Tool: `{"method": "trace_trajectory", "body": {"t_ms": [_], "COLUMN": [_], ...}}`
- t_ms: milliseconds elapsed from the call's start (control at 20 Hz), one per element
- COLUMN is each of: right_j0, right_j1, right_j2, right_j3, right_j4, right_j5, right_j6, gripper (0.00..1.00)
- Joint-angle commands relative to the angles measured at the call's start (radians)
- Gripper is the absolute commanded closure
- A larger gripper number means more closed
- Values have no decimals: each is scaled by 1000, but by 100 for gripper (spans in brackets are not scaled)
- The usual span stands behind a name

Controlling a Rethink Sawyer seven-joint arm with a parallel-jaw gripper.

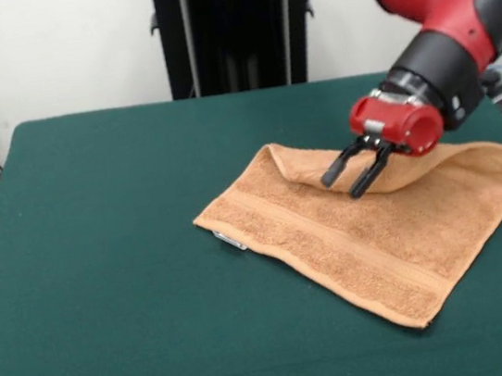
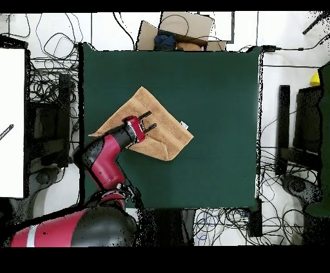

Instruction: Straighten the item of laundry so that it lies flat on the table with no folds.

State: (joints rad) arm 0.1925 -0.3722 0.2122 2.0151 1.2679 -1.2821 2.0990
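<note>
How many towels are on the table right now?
1: the peach-orange towel lies on the green table, right of centre in the front view, its far edge folded over under the open claw. None other shows.

- One peach-orange terry towel with one small white tag
- One dark green table
- One red-and-black arm
- One two-fingered gripper

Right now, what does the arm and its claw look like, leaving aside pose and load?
The arm has glossy red shells with black joint sections between them. A red cylindrical wrist housing carries the claw, two slim black fingers with a gap between them. No markings or loose cables are legible on it.
</note>
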Motion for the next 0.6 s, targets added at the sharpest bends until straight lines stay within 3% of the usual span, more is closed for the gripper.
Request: {"method": "trace_trajectory", "body": {"t_ms": [50,600], "right_j0": [-9,-49], "right_j1": [89,110], "right_j2": [-50,-19], "right_j3": [-130,-120], "right_j4": [-29,-20], "right_j5": [25,178], "right_j6": [21,9], "gripper": [0,0]}}
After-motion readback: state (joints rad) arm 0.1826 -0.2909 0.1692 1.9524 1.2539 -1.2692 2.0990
